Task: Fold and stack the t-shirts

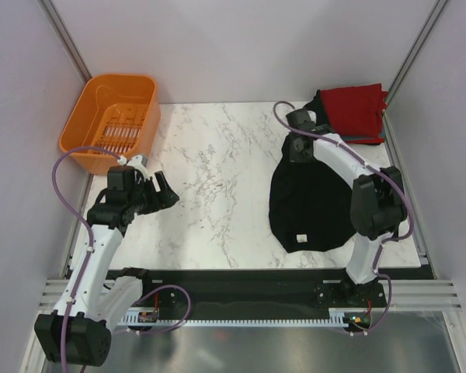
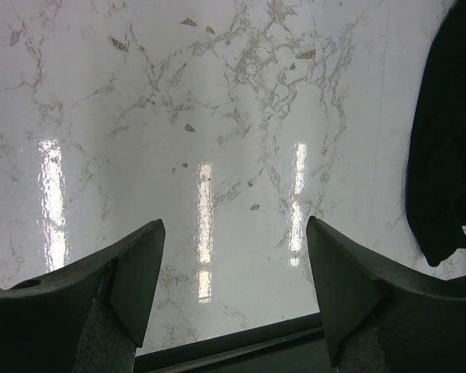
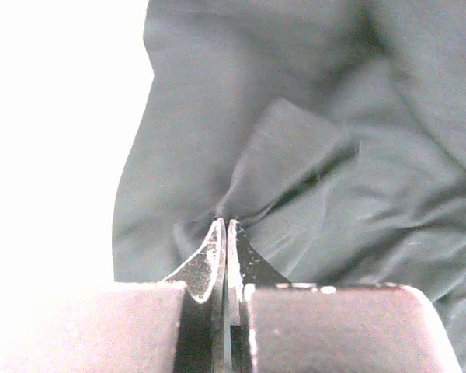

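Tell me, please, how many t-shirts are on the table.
2: the black t-shirt lies on the right of the table; the red t-shirt sits folded at the far right corner. Another may hide beneath it.

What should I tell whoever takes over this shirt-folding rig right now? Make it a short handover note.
Left pincer: open, holding nothing, above bare table.
Right pincer: shut, apparently pinching a pucker at the far edge of the black t-shirt.
Black t-shirt: crumpled and unfolded on the table's right side.
Red t-shirt: folded at the far right corner.
Done: red one folded.
Left: fold the black one and stack it, probably on the red.
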